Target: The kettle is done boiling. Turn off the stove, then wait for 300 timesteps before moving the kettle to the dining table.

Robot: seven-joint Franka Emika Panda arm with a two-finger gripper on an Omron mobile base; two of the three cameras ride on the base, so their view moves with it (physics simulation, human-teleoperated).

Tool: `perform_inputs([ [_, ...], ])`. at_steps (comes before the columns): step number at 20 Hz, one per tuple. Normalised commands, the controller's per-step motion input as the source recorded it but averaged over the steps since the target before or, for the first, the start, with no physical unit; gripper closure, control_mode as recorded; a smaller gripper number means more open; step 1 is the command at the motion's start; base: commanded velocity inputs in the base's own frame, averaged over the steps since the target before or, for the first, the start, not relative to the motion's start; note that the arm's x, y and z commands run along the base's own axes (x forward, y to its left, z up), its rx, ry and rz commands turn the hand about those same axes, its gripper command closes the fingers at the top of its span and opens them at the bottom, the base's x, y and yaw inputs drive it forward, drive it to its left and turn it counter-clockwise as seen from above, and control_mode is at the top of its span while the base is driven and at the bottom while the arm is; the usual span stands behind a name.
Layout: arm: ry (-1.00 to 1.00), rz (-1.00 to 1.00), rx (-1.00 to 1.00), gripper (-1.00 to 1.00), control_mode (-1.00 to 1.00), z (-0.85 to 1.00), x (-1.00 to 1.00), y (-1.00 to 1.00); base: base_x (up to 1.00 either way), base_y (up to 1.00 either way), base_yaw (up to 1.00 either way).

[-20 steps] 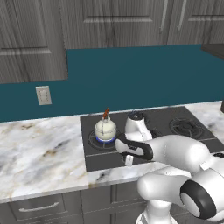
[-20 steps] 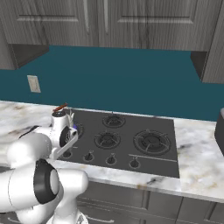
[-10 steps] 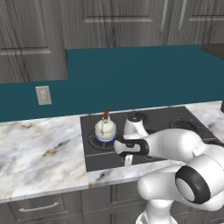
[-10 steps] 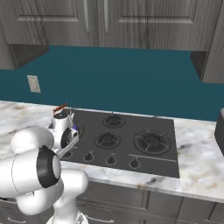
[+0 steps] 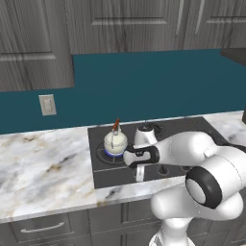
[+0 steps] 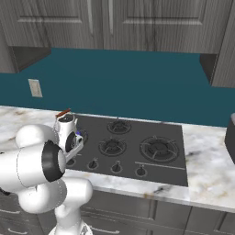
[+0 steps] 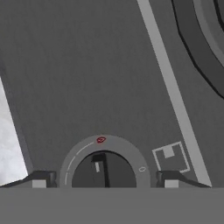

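One knob: my end effector [image 7: 105,178] brackets the small round black knob [image 7: 104,169], jaws spread, not touching it.
Kettle: squat cream-white kettle [image 5: 115,141] sits on the flat black gas stove [image 6: 174,160], blue flame beneath.

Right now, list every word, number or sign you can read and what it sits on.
No words or numbers can be read.
Stove, dial ring around the knob: a small red mark at the top, a thin white arc on the left, a small oval on the right.
Stove, beside the knob: a white square outline with a small filled square inside.
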Motion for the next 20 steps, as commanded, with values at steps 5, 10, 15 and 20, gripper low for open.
perform_inputs([
  [5,0.02,0.01,-0.01,1.0,-1.0,-0.23,0.05,0.05,0.0,0.0,0.0],
  [10,0.0,0.01,-0.02,1.0,-1.0,-0.13,0.0,0.02,0.0,0.0,0.0],
  [15,-0.03,0.0,-0.01,1.0,-1.0,-0.04,-0.03,0.02,0.0,0.0,0.0],
  [20,-0.04,0.0,-0.01,1.0,-1.0,0.0,-0.18,0.0,0.0,0.0,0.0],
])
